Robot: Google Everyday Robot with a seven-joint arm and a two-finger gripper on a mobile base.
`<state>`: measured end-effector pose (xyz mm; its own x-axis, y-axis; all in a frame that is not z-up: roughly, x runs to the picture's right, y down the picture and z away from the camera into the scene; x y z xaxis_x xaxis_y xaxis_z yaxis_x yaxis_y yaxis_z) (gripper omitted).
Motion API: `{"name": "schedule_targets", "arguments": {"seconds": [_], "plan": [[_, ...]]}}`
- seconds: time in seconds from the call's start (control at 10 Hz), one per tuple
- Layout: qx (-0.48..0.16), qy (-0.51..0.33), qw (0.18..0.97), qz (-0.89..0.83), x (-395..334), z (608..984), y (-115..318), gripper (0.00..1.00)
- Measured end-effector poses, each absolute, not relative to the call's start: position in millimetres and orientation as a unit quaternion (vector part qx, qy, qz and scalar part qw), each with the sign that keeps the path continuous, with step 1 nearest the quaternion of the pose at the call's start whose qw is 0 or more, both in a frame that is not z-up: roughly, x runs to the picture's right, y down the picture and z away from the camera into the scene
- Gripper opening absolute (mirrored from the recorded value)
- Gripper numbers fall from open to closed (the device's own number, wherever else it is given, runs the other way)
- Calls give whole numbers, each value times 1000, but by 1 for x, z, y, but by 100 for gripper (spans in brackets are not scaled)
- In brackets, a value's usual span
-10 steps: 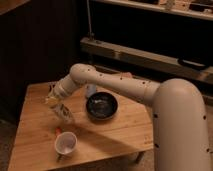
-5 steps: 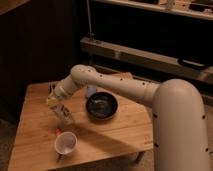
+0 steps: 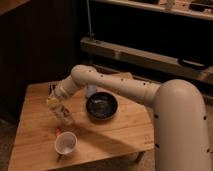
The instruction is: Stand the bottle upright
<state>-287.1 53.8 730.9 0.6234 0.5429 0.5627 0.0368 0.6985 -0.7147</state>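
Note:
My gripper (image 3: pixel 56 106) hangs over the left half of the wooden table (image 3: pixel 35 125), at the end of the white arm that reaches in from the right. The gripper shows as a pale shape, tilted. I cannot tell how far above the table top it is, or whether anything is gripped or only touched by it. The white cup (image 3: pixel 65 143) stands just in front of it, near the table's front edge.
A black bowl (image 3: pixel 101 106) sits right of the gripper, mid-table. A small pale object (image 3: pixel 90 91) stands behind the arm. A small reddish thing (image 3: pixel 57 131) lies beside the cup. A dark shelf unit (image 3: pixel 145 55) is behind the table.

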Motion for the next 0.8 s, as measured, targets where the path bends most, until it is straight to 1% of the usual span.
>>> {"name": "schedule_targets", "arguments": {"seconds": [0.5,0.7,0.8], "plan": [[-358,-407,826,154,-287,732,54,57],[-357,-409,826,155,-287,731,54,72],[-357,-409,826,155,-286,731,54,75]]}}
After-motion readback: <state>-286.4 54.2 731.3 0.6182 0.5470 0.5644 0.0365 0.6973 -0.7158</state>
